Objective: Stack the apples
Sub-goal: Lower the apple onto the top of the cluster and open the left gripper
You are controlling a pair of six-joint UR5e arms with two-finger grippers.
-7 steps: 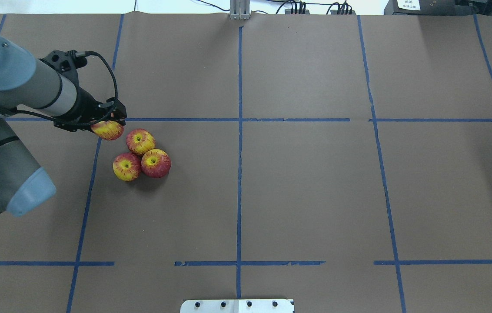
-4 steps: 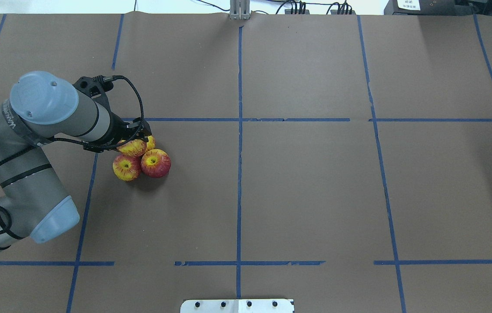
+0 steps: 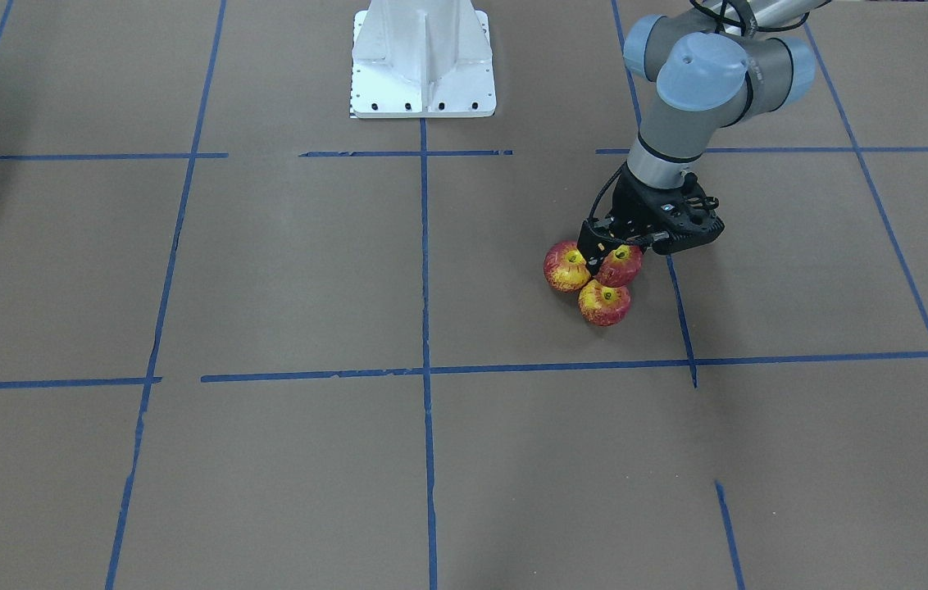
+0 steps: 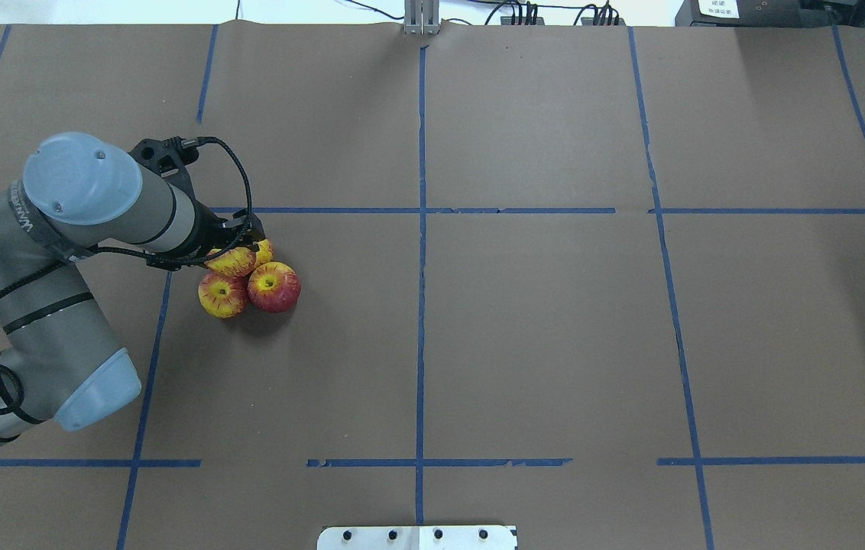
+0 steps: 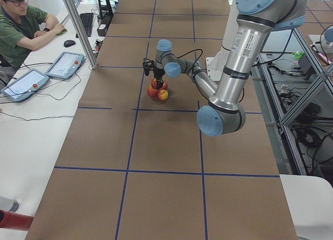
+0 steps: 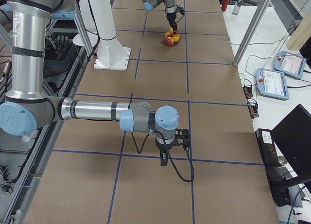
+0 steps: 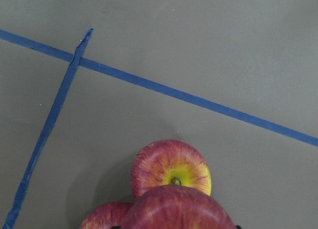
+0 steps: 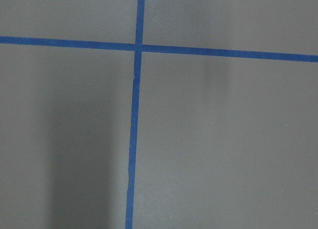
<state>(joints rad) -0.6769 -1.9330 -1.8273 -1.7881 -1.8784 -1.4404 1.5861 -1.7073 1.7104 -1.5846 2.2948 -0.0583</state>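
My left gripper [image 4: 240, 246] is shut on one apple [image 4: 232, 262] and holds it directly over a tight cluster of three apples on the brown table. Two of these apples [image 4: 222, 296] [image 4: 273, 287] show fully; the third [image 4: 265, 250] peeks out behind the held one. In the front-facing view the gripper [image 3: 613, 250] grips an apple [image 3: 622, 265] beside two others [image 3: 566, 267] [image 3: 604, 302]. The left wrist view shows the held apple [image 7: 176, 209] above one with a yellow dimple [image 7: 171, 168]. My right gripper [image 6: 167, 158] hovers far from the apples; I cannot tell whether it is open.
Blue tape lines [image 4: 421, 210] divide the brown table. The white robot base plate [image 3: 423, 102] sits at the near-robot edge. An operator [image 5: 21, 26] sits at a side desk with tablets [image 5: 65, 64] beyond the table's far edge.
The left gripper carried its apple rightward and toward the robot, from beside the cluster to over it. In the last half second it barely moved.
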